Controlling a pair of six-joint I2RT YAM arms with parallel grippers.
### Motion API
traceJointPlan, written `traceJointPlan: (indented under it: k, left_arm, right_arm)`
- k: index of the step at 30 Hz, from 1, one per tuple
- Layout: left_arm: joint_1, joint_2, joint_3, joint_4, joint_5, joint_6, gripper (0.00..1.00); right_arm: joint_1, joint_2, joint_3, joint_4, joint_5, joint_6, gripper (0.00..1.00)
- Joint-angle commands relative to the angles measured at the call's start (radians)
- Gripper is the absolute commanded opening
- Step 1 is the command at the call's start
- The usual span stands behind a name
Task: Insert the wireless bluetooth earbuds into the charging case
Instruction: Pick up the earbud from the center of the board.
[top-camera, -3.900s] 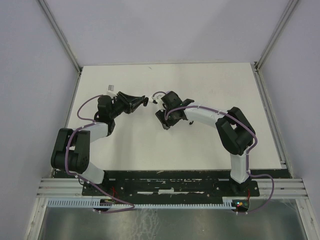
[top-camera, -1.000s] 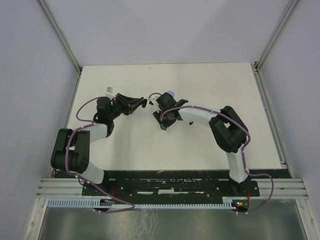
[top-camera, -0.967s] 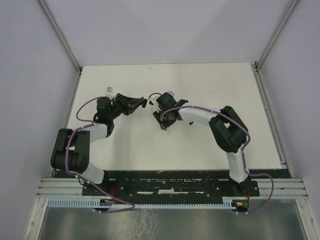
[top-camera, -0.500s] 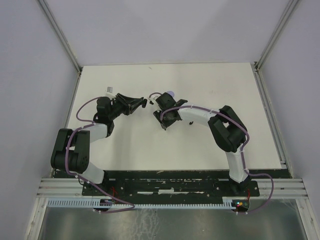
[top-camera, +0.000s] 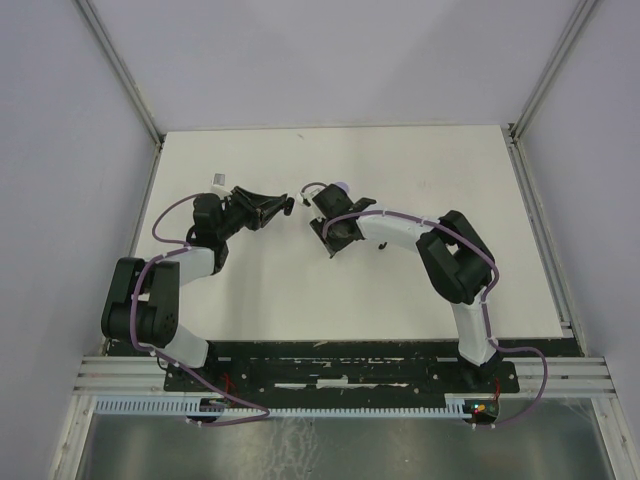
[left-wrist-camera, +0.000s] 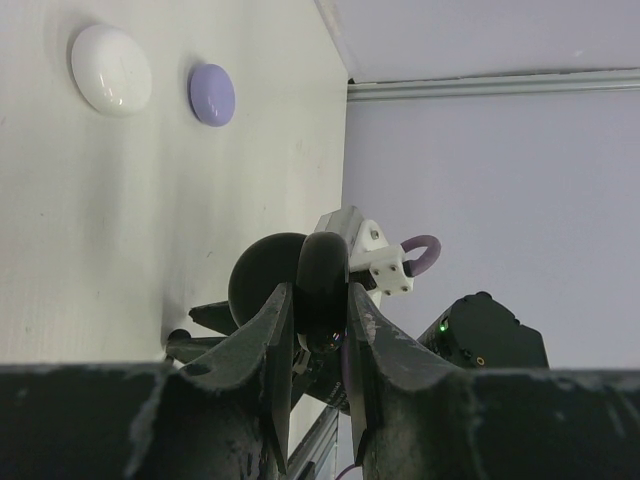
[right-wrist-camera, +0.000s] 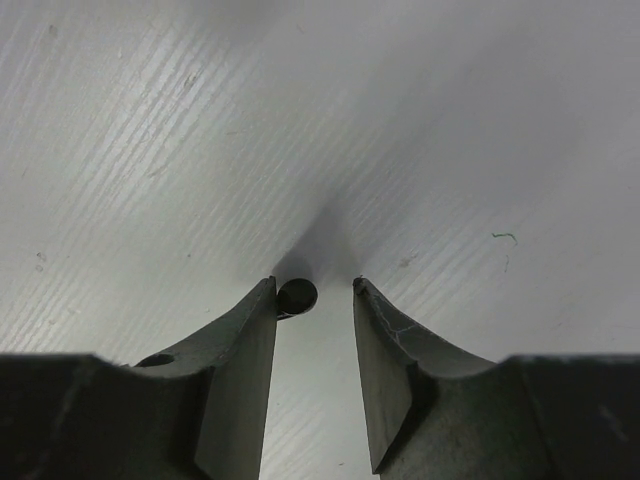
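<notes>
Right wrist view: black earbud (right-wrist-camera: 297, 296) lies between my open right hand's (right-wrist-camera: 314, 286) fingers (right-wrist-camera: 245, 340), touching one; left hand (left-wrist-camera: 317, 291) grips the case (left-wrist-camera: 260, 280).

The table (top-camera: 420, 180) was a plain white surface, faintly grained and marked with a few small specks. A white rounded puck (left-wrist-camera: 111, 68) and a smaller lilac puck (left-wrist-camera: 212, 95) lay flat on it, just beside each other without touching. Elsewhere a tiny round black earbud (right-wrist-camera: 297, 296) rested on the bare top.
</notes>
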Motion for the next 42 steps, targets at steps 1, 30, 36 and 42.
traceJointPlan:
  k: [1,30,36,42]
  left_arm:
    - [0.006,-0.037,0.021,0.033,0.006,-0.018,0.03]
    - [0.006,-0.041,0.020,0.032,0.006,-0.020,0.03]
    - [0.006,-0.042,0.020,0.032,0.006,-0.020,0.03]
    - [0.005,-0.041,0.018,0.032,0.006,-0.020,0.03]
  right_arm:
    - [-0.010,0.010,0.044,0.020,0.041,0.026,0.44]
    - [-0.010,-0.009,0.029,0.016,0.025,0.035,0.36]
    - [-0.010,-0.013,0.026,0.012,0.025,0.042,0.37]
    - [-0.010,-0.017,0.030,-0.006,0.045,0.071,0.39]
